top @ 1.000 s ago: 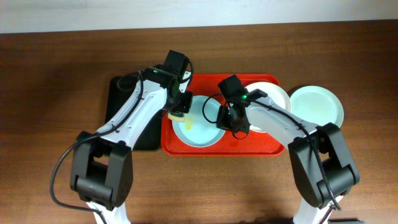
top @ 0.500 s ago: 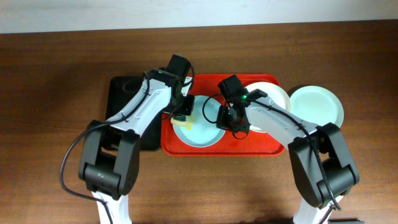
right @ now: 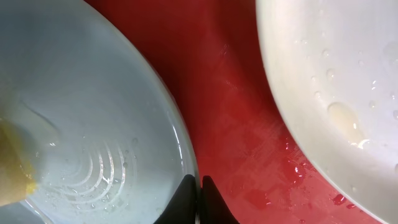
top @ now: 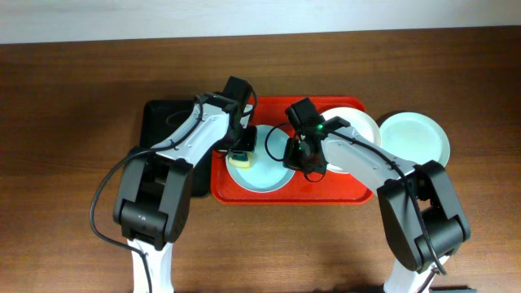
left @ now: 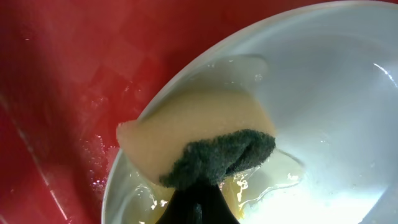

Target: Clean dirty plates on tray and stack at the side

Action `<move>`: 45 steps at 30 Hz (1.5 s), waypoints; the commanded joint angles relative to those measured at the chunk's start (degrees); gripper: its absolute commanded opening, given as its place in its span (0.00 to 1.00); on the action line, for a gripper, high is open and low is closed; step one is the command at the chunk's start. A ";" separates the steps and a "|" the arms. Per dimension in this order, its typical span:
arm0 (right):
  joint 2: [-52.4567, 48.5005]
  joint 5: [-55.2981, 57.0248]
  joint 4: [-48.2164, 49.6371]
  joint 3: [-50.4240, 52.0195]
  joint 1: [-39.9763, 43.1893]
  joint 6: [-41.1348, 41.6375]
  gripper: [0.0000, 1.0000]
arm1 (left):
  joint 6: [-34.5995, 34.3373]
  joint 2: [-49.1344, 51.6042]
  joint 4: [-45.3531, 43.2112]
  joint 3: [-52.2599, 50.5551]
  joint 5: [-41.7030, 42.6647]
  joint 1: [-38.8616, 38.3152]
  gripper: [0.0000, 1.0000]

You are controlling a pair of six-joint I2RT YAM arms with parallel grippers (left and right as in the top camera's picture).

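Observation:
A pale mint-blue plate lies in the left half of the red tray. My left gripper is shut on a yellow sponge with a dark green scouring side, pressed on the plate's left rim beside yellowish smears. My right gripper is shut on the same plate's right rim, one finger on each side. A white plate with droplets sits in the tray's right half. Another mint-blue plate rests on the table right of the tray.
A narrow black tray lies against the red tray's left side, under my left arm. The wet red tray floor shows between the two plates. Brown tabletop surrounds everything.
My left gripper has slid the sponge slightly right and toward the front along the plate's left rim. The right gripper and the plates have stayed put.

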State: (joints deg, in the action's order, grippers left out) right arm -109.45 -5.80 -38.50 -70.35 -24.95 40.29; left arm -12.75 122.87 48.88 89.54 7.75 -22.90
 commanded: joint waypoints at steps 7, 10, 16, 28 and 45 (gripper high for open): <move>0.11 1.38 -0.28 -0.96 0.22 0.48 0.04 | -0.68 10.01 -0.24 -0.63 8.92 -2.73 0.00; 0.11 1.36 -0.26 -0.94 0.22 0.48 0.04 | -0.46 10.21 -0.26 -0.63 14.64 -2.73 0.00; 0.11 1.36 -0.26 -0.92 0.22 0.48 0.04 | -0.39 9.99 -0.39 -0.61 21.64 -2.51 0.00; 0.11 1.38 -0.26 -0.92 0.22 0.46 0.04 | 0.02 -2.23 -0.35 -0.61 20.94 2.16 0.00; 0.11 -2.40 -0.24 -0.92 0.15 0.50 0.04 | -0.07 -9.68 3.26 -3.63 4.44 2.78 0.00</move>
State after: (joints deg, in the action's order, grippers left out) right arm -109.45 -5.67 -38.92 -70.35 -24.43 40.34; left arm -13.10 113.84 53.15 88.20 15.66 -19.86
